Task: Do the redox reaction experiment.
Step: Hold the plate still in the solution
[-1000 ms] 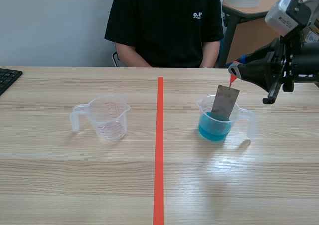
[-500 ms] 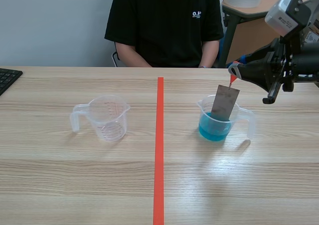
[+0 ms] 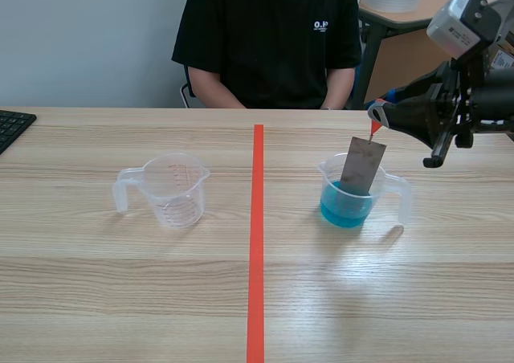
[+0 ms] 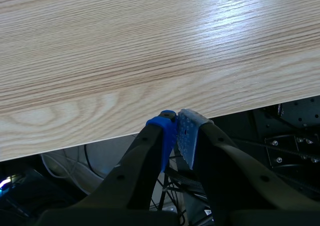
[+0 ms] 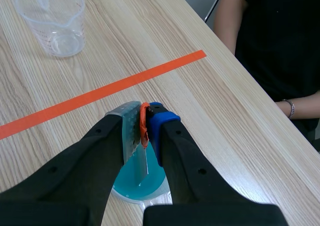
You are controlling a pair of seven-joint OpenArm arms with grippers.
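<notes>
While my right tool (image 5: pixel 145 117) clamps the tag (image 3: pixel 374 127), with the metal strip (image 3: pixel 361 166) dipped in the cup (image 3: pixel 399 188), lifting it out likely remains.

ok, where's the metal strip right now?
Scene view, right of the tape line: the metal strip has its lower end in the beaker of blue liquid, hanging by an orange tab pinched in the right gripper.
</notes>
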